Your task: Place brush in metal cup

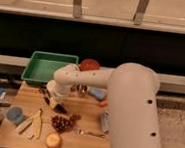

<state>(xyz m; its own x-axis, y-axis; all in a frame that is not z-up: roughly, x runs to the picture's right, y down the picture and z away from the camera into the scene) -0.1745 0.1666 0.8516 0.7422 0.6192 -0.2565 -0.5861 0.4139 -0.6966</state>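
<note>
The brush (45, 94) has a slim black handle and lies slanted on the wooden table (85, 144), just in front of the green tray. My gripper (55, 102) hangs low over the table at the brush's near end, touching or almost touching it. The white arm reaches in from the right. The metal cup (82, 89) is a small silver shape behind the arm, right of the gripper and partly hidden by the forearm.
A green tray (33, 72) stands at the back left and an orange bowl (90, 65) behind the arm. On the table are a blue cup (15, 114), a banana, grapes (63, 121), an orange fruit (53, 141) and a fork (90, 133).
</note>
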